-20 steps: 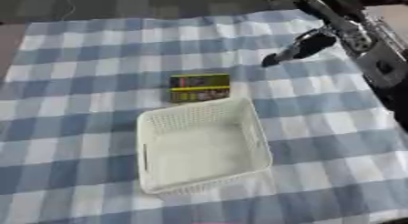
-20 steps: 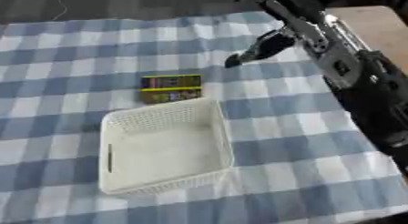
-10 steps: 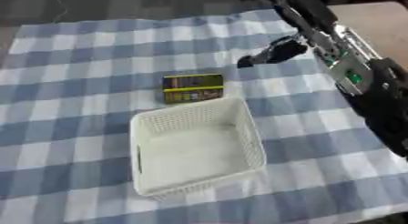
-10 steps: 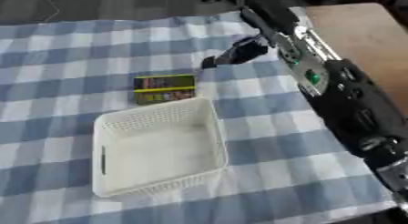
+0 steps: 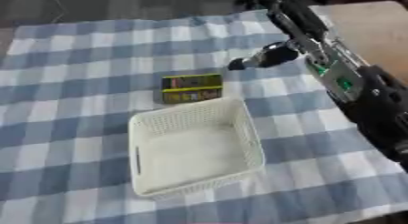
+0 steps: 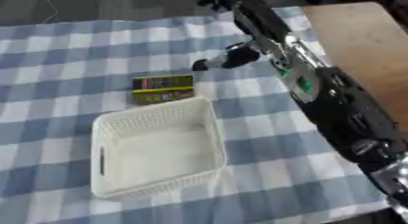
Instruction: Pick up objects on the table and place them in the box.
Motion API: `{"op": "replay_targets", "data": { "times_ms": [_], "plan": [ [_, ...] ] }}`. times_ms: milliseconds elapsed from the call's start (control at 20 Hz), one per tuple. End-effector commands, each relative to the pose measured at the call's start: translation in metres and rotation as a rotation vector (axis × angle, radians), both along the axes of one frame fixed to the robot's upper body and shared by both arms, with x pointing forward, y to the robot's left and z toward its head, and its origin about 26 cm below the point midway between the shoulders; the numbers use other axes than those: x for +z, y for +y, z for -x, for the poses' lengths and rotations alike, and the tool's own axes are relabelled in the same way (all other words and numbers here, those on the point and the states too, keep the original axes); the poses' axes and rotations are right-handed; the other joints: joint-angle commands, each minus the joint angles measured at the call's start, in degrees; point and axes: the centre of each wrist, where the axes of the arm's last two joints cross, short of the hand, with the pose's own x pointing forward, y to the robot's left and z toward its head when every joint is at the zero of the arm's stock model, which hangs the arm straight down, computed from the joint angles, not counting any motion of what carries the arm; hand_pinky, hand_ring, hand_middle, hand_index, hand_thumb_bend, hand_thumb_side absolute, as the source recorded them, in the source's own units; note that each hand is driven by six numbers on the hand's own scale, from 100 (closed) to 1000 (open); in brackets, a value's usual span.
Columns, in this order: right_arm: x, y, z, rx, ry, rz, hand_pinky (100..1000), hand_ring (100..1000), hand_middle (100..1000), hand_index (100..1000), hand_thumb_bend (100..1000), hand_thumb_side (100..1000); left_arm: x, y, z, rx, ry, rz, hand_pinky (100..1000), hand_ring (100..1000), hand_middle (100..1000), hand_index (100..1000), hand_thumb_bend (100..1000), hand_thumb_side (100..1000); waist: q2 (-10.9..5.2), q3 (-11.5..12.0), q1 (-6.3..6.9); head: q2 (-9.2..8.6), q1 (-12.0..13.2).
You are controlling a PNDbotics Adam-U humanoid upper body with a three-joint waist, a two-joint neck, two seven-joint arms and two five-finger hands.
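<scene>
A small dark packet (image 5: 191,88) with yellow and red printing lies flat on the checked cloth, touching the far rim of a white mesh basket (image 5: 140,127). Nothing shows inside the basket. My right arm reaches in from the upper right, and its dark hand (image 5: 259,59) hovers over the cloth a short way up and to the right of the packet, apart from it. The hand is blurred and holds nothing that I can see. My left hand shows in neither view.
A blue and white checked cloth (image 5: 72,82) covers the table. Bare wooden tabletop (image 6: 359,41) shows at the right, beyond the cloth's edge. My right forearm (image 5: 350,86) crosses the right side of the cloth above the surface.
My right hand has moved left and slightly nearer, closing on the packet. The whole picture has shifted a little, so the camera has moved. Packet and basket stay put.
</scene>
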Motion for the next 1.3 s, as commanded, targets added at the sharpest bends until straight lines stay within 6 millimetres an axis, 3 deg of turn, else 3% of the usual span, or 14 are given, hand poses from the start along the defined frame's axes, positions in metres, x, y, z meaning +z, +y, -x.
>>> {"op": "replay_targets", "data": {
  "times_ms": [50, 1300],
  "plan": [
    [0.009, 0.004, 0.002, 0.016, -0.01, -0.022, 100, 649, 722, 802, 931, 521, 0.008, 0.001, 0.002, -0.001, -0.032, -0.01, 622, 634, 785, 809, 760, 616, -0.97, -0.02, -0.04, -0.89, -0.46],
    [-0.005, 0.029, -0.009, 0.013, 0.016, -0.025, 100, 623, 719, 806, 916, 544, 0.014, -0.006, 0.0, -0.043, -0.057, 0.007, 627, 637, 785, 808, 768, 610, -0.65, 1.22, -0.01, -1.12, -1.08]
  ]
}}
